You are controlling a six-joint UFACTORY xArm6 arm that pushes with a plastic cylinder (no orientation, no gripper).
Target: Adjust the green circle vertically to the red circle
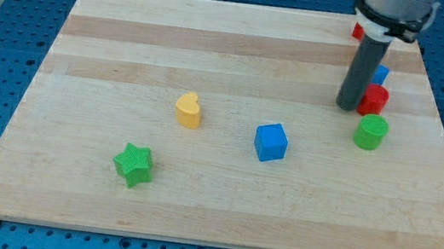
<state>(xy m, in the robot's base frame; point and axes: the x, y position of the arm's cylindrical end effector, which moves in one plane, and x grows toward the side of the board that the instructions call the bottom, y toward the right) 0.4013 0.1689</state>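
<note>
On the wooden counter point(196, 190), seen from the one camera view: no brand, label or readable writing anywhere. Toward the view's right, small green circle block point(370, 132), just below the red circle block point(373, 100), close but seemingly apart. End effector a plain dark rod, nothing to clench or release; my tip point(348, 107) down just left of the red circle, near or touching, cannot tell which. Behind the rod, a blue block point(380, 75) and another red block point(358, 31), both partly hidden, shapes unclear. Farther left, blue cube point(270, 142), yellow heart-shaped block point(189, 110), green star point(132, 164), well apart.
</note>
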